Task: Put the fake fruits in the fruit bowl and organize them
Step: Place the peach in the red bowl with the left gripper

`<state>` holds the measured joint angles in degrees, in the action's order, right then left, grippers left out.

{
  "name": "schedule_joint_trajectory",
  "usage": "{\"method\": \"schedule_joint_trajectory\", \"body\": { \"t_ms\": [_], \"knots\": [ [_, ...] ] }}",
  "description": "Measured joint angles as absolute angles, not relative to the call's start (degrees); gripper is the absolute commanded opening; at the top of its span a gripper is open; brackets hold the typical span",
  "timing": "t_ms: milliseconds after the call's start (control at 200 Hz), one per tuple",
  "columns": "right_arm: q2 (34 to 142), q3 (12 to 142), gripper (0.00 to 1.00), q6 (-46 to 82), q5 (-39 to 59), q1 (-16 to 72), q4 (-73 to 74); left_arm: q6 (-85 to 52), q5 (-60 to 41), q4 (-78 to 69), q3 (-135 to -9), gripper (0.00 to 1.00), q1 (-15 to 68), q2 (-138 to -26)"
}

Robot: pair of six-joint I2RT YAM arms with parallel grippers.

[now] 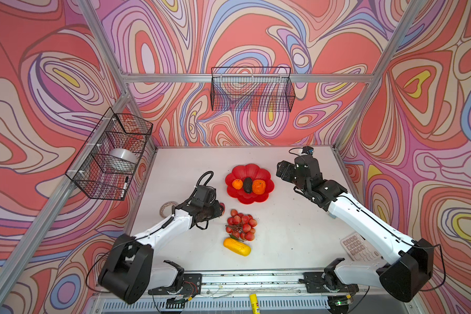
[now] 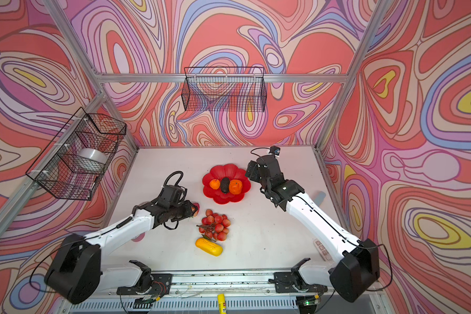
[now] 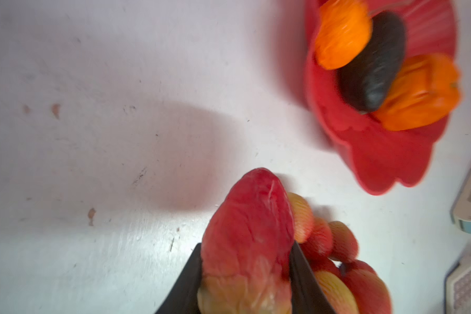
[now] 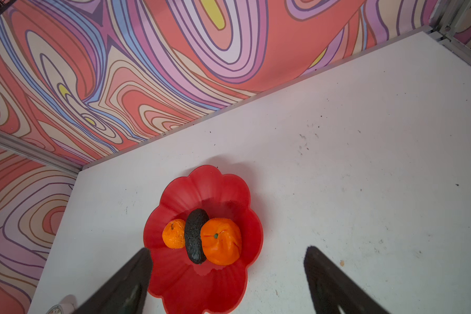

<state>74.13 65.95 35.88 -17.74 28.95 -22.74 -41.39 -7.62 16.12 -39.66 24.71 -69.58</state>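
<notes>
- We count one fruit bowl (image 1: pixel 249 197), a red dish with a petal rim, standing toward the back middle of the white table (image 1: pixel 297 239).
- Three fruits lie in the bowl in a row: one dark avocado (image 1: pixel 247 185) in the middle, a smaller orange fruit (image 1: pixel 237 184) touching it on one side and a larger orange fruit (image 1: pixel 258 187) on the other. That makes two orange fruits.
- One bunch of red berries (image 1: pixel 241 224) lies on the table in front of the bowl, apart from it.
- One yellow oblong fruit (image 1: pixel 237 246) lies just in front of the bunch, near the table's front edge.
- One fruit (image 3: pixel 249 239), red fading to pale at one end, sits clamped between the dark fingers of the left gripper (image 3: pixel 246 277); in the top views it shows at the gripper's tip, left of the berries.
- The right gripper (image 4: pixel 226 271) hovers by the bowl's right side with its jaws spread wide and nothing between them.
- We count two black wire baskets: one (image 1: pixel 252 89) on the back wall, one (image 1: pixel 110 155) on the left wall.
</notes>
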Motion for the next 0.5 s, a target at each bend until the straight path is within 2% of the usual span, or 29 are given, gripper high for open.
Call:
{"method": "schedule_joint_trajectory", "body": {
  "t_ms": [95, 210, 501],
  "knots": [
    [74.1, 65.5, 0.92, 35.9, -17.8, 28.9, -22.7, -38.6, -7.4, 19.2, -42.3, 0.30, 24.7, -63.7],
    [74.1, 64.7, 0.93, 35.8, -17.6, 28.9, -22.3, -35.1, -7.8, 21.5, -49.0, 0.30, 24.7, -64.2],
    [70.4, 61.1, 0.98, 35.2, -17.1, 28.9, -22.5, -28.4, -10.8, 21.3, -63.0, 0.27, 26.2, -83.0]
  ]
}}
